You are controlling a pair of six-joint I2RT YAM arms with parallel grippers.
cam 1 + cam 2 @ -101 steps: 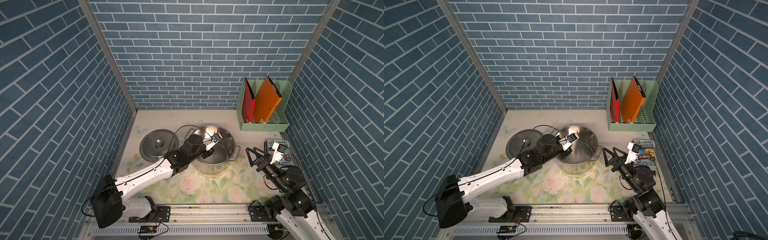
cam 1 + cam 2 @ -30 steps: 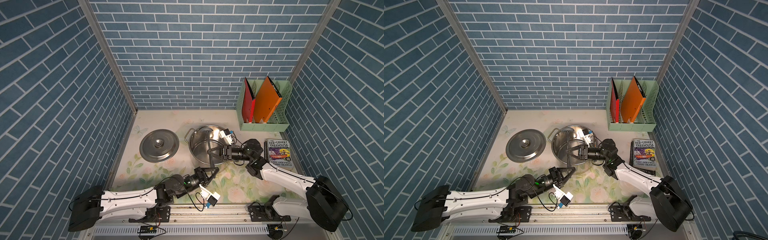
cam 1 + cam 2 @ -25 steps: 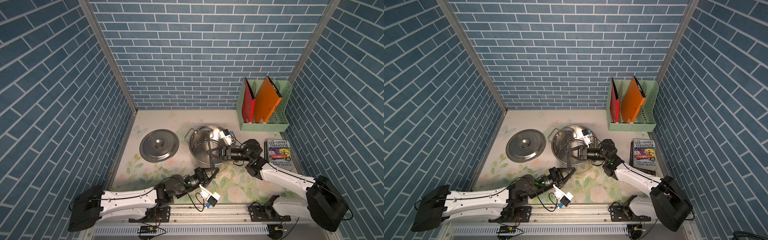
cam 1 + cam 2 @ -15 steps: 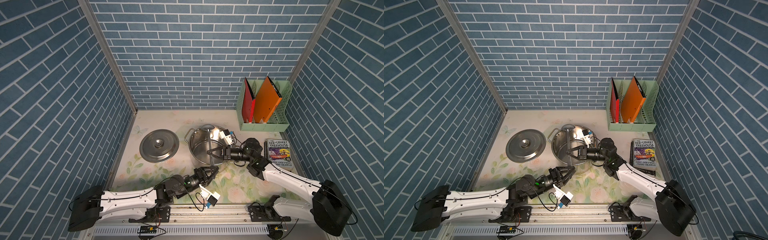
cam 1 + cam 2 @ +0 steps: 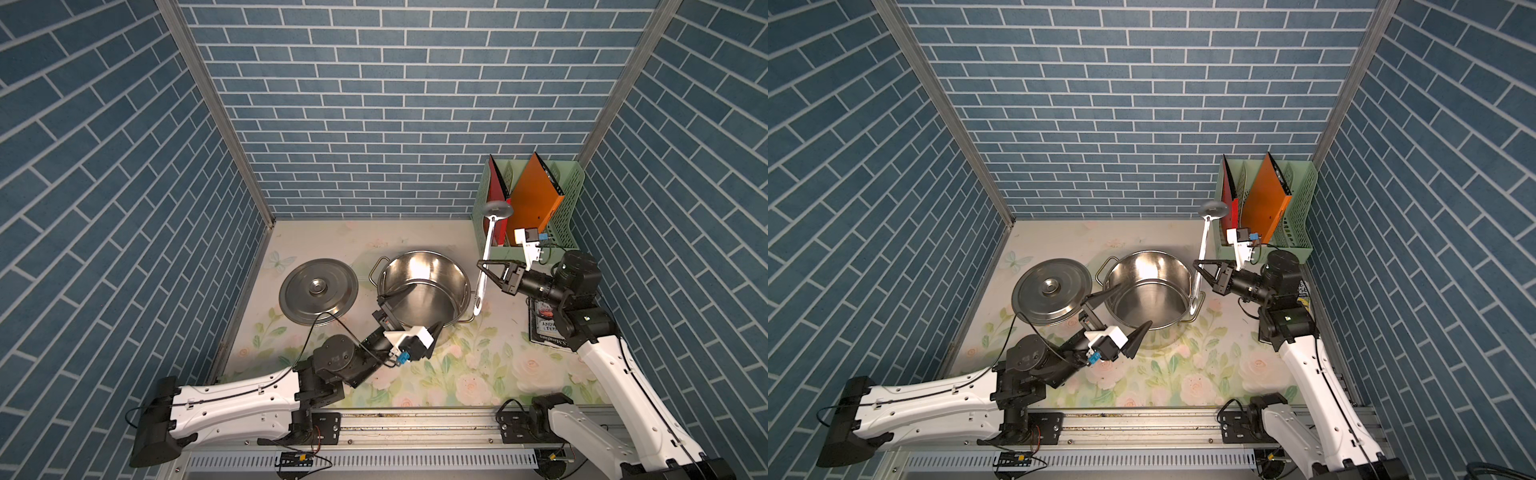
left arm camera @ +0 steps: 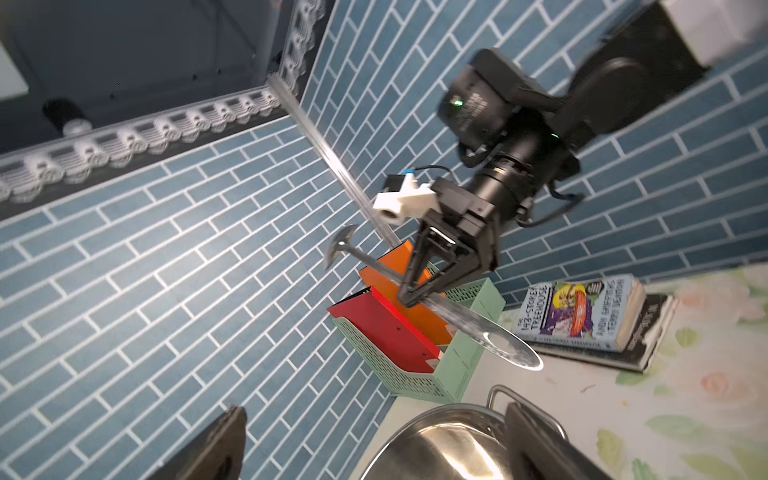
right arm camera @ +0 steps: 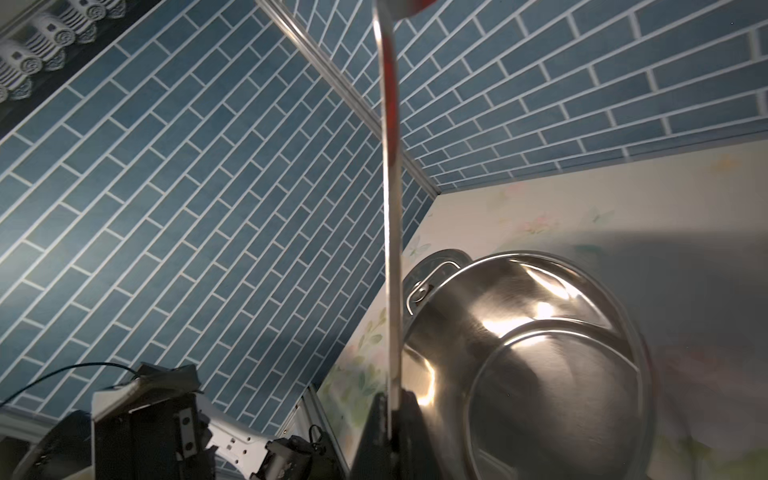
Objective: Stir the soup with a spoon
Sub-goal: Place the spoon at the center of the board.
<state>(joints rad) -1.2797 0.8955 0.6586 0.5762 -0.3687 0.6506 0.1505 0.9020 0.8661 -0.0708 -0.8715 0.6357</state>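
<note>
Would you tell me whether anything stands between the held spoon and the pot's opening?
No lid is in the way: it lies beside the pot. Only the open left gripper hangs by the pot's near rim; the right gripper holds the spoon, bowl up, at its right side.

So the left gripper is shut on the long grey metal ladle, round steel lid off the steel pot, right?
The right gripper is shut on the long grey metal ladle; the left gripper is open. Both top views show it. The round steel lid is off the pot.
</note>
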